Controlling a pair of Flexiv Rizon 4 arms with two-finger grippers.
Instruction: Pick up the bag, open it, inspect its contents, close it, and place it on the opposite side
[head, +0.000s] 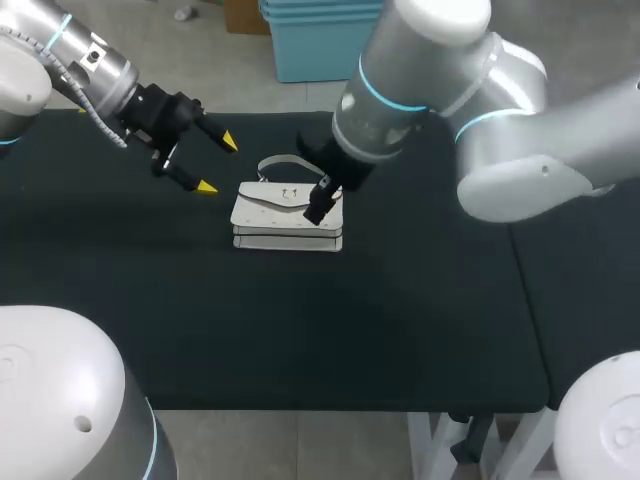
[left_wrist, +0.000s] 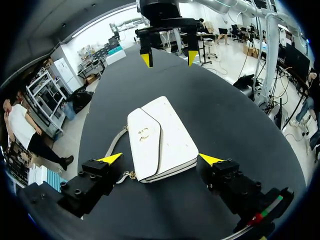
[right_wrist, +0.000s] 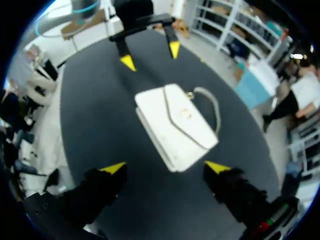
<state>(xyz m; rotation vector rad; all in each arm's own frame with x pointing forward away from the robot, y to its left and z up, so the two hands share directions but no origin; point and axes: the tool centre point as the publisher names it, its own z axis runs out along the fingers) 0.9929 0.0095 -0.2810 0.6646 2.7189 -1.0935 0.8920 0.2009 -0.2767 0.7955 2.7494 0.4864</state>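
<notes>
so far: bag (head: 288, 215) lay flat near the middle of the desk (head: 300, 330), flap down, strap (left_wrist: 116, 142) looped beside it; not yet lifted.
left pincer (left_wrist: 160, 159): spread wide, empty, near one end of the bag, apart from it.
right pincer (right_wrist: 165, 167): spread wide, empty, over the other end; contact could not be told.
step in hand: probably the pick-up.
doing it well: straddle the body squarely, stay off the clasp (left_wrist: 144, 133), squeeze both sides before lifting; the loose strap could snag.
</notes>
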